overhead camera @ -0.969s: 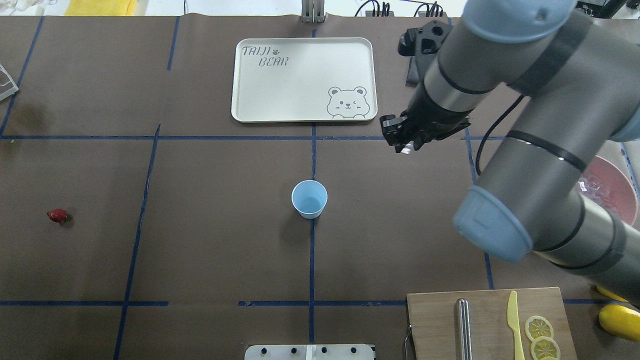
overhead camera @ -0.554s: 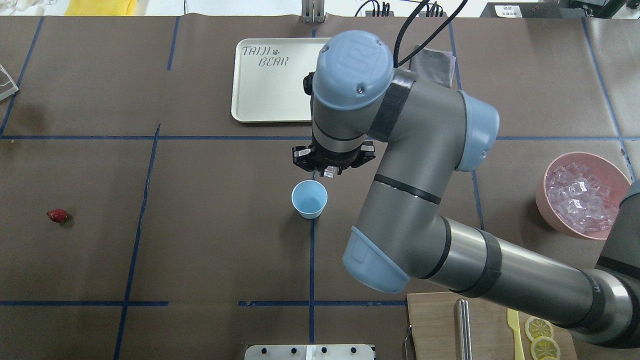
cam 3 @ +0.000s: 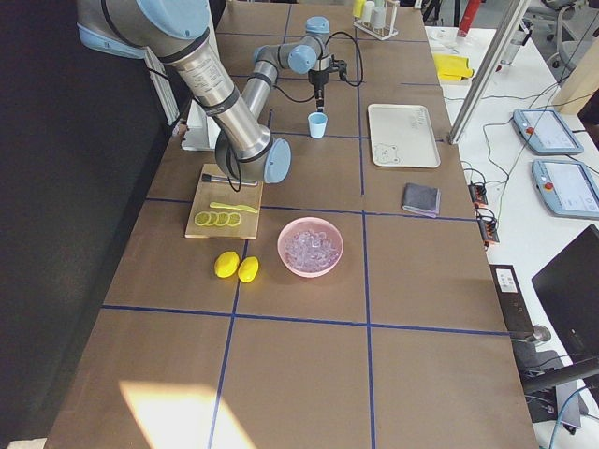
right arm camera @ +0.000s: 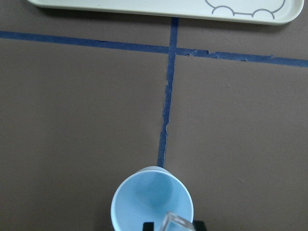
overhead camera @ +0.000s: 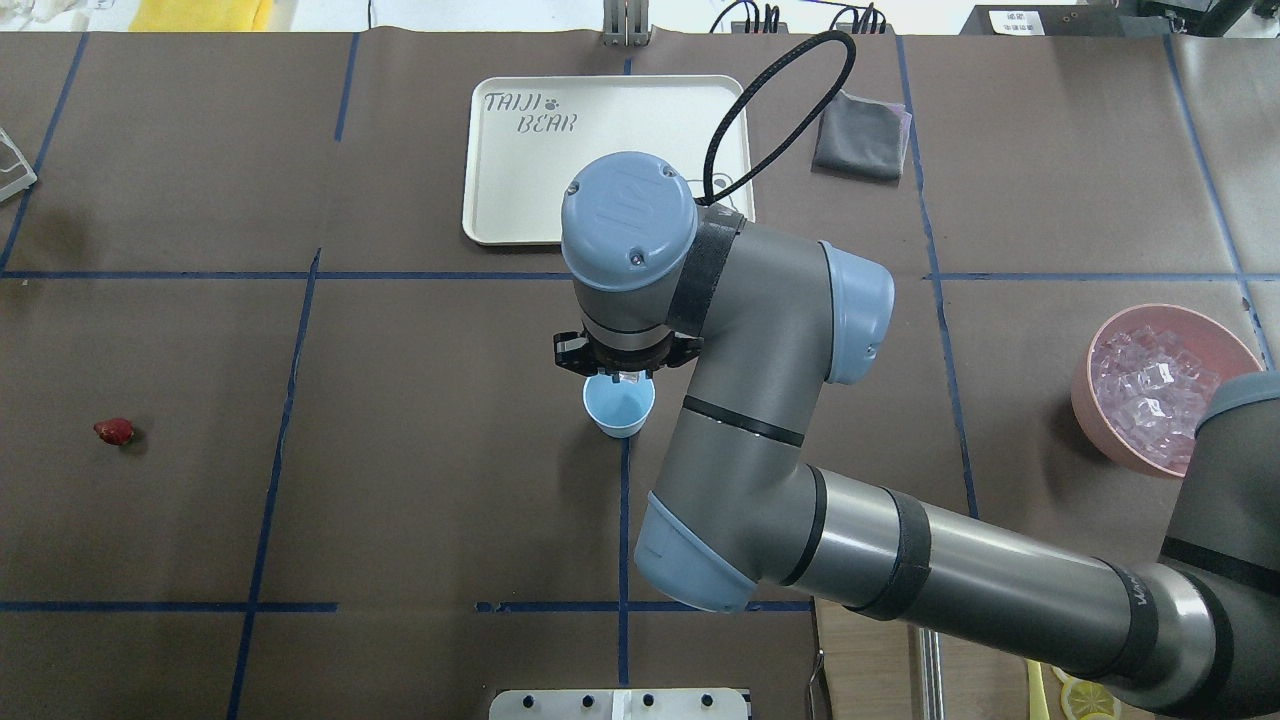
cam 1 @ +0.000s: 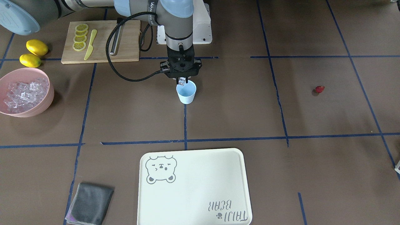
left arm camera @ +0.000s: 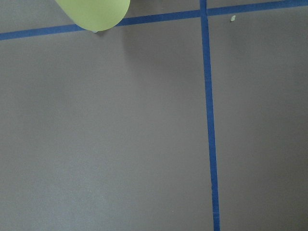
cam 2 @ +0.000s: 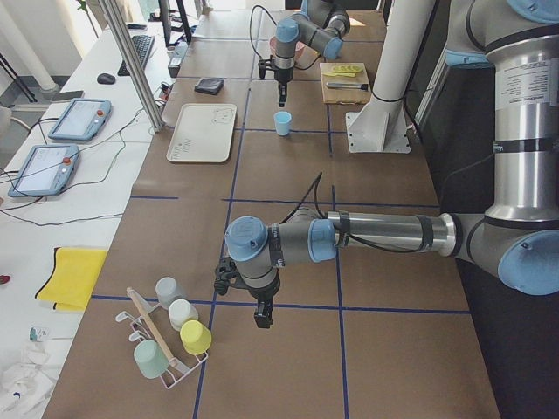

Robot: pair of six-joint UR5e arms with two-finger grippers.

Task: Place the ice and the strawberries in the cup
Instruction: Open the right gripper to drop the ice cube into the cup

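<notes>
1. The right claw (cam 1: 181,81) points straight down over the cup (cam 1: 186,92). Its fingers are pinching a single clear ice cube (right arm camera: 176,223) just above the cup's mouth.
2. The cup stands upright on a blue tape line near the middle of the brown tabletop (cam 1: 234,118). The wrist view shows plain blue inside it.
3. The strawberry (overhead camera: 114,431) lies alone on the tabletop, well apart from the cup, toward the robot's left end.
4. The rest of the ice (cam 1: 23,91) is heaped in a pink bowl (cam 1: 45,104) at the robot's right end, also well apart from the cup.
5. In the overhead view the right arm's wrist covers the far rim of the cup. The arm also hides a corner of the cream bear tray (overhead camera: 520,180) and most of the cutting board (cam 1: 100,53).
6. On the board lie lemon slices (cam 1: 79,39), a yellow knife (cam 1: 90,46) and a metal rod (cam 1: 116,42). Two whole lemons (cam 1: 37,47) sit beside it, near the bowl.
7. A folded grey cloth (cam 1: 90,203) lies next to the tray, on the far side from the robot.
8. The left claw (cam 2: 262,319) hangs high over the far left end of the tabletop, near a rack of cups (cam 2: 170,345). Whether its fingers are spread or together, I cannot tell.
</notes>
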